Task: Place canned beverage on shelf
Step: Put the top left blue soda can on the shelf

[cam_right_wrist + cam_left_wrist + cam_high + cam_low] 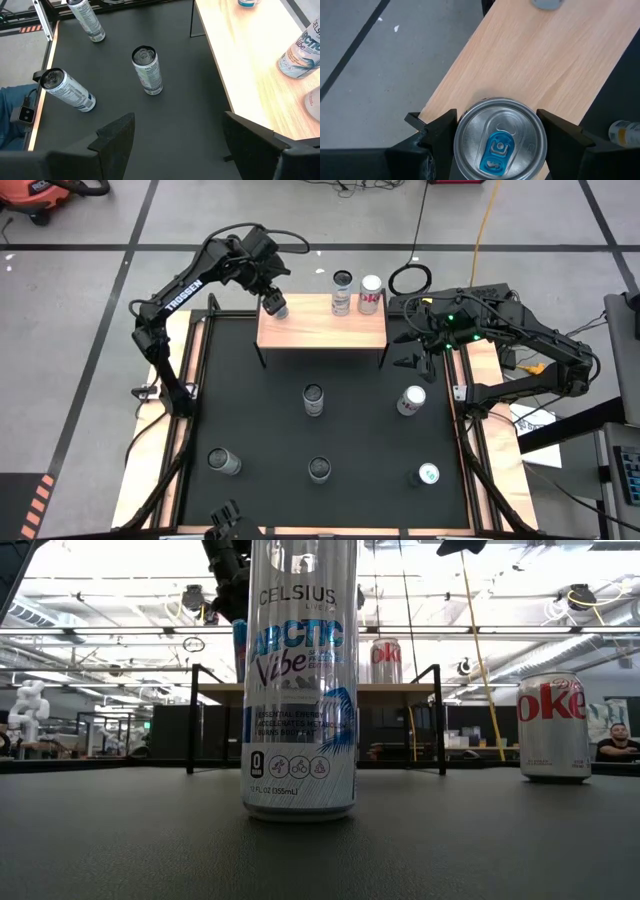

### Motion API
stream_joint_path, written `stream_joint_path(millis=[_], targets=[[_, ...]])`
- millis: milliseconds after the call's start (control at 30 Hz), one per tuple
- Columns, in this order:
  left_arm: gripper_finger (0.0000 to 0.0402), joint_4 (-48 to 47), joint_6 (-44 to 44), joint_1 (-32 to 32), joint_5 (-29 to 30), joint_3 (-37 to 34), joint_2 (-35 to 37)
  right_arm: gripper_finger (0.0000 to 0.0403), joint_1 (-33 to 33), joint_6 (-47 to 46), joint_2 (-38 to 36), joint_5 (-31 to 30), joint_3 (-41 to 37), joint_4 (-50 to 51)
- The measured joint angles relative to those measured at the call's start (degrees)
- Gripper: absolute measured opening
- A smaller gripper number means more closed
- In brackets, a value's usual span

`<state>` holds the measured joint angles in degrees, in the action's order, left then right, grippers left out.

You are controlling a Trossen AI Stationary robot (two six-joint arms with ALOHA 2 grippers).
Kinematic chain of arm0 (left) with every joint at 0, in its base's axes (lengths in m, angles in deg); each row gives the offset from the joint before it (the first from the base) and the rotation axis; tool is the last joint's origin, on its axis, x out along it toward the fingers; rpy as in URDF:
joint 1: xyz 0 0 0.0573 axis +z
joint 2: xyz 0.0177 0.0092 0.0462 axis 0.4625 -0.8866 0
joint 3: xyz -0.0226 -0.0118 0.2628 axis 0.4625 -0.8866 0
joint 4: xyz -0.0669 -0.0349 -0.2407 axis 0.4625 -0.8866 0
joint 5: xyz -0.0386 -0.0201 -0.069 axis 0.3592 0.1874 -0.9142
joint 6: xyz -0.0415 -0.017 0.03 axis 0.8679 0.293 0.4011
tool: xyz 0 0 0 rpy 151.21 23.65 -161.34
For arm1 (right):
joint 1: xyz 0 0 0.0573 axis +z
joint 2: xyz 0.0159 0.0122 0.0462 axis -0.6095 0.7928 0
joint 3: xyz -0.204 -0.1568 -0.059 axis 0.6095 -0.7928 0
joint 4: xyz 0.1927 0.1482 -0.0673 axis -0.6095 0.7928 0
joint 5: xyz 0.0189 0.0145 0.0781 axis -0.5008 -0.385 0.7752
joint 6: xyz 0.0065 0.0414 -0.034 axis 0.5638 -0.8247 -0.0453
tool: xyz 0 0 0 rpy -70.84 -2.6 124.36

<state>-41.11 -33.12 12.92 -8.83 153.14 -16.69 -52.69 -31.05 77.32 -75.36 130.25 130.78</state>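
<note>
The shelf (320, 330) is a light-wood board on thin black legs at the far side of the black mat. Two cans (342, 292) (371, 294) stand on its far right part. My left gripper (273, 298) is at the shelf's left end, shut on a silver can with a blue tab (499, 140), upright over the board (540, 55). In the low view this can (240, 650) shows as a strip behind the near can. My right gripper (180, 140) hangs open off the shelf's right end (415, 345), with nothing between its fingers. My left gripper pinches the can's side wall just under its top rim (456, 142) between its two fingers (440, 132), one on each side. The fingers come from above, slanting down from the far left. The can stays upright; whether its base rests on the board, I cannot tell.
Several cans stand on the mat: one in the middle (314, 400), a Diet Coke right of it (411, 400), and three near the front (224, 462) (320, 470) (427, 475). A tall Celsius can (300, 680) fills the low view. Wooden strips line the table's sides.
</note>
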Motion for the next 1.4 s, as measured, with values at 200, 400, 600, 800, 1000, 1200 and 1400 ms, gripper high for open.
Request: stream_joint_path(millis=[200, 400, 600, 800, 1000, 1200, 1400], targets=[[0.0236, -1.06, 3.05, 0.00, -0.38, -0.02, 0.00, 0.0281, -0.01, -0.02, 0.00, -0.01, 0.00, 0.00], [0.0236, -3.03, 3.79, 0.02, -0.53, -0.02, 0.00, 0.0281, 0.00, -0.02, 0.00, 0.00, 0.00, 0.00], [0.0236, -3.10, 4.65, 0.00, -0.56, -0.02, 0.00, 0.0281, -0.02, -0.04, 0.00, 0.00, 0.00, 0.00], [0.0242, -2.95, 4.65, 0.00, -0.57, -0.02, 0.02, 0.0281, -0.01, -0.04, 0.00, 0.00, 0.00, 0.00], [0.0284, -2.75, 4.34, 0.02, 0.78, -0.02, 0.11, 0.0281, -0.01, -0.04, 0.00, 0.00, 0.00, 0.00], [0.0303, -1.86, 4.54, 0.02, 0.99, -0.02, 0.13, 0.0281, 0.00, -0.04, 0.01, 0.00, 0.00, 0.00], [0.0304, -1.81, 4.54, 0.02, 1.07, -0.02, 0.13, 0.0281, -0.02, -0.04, 0.00, 0.00, 0.00, 0.00]])
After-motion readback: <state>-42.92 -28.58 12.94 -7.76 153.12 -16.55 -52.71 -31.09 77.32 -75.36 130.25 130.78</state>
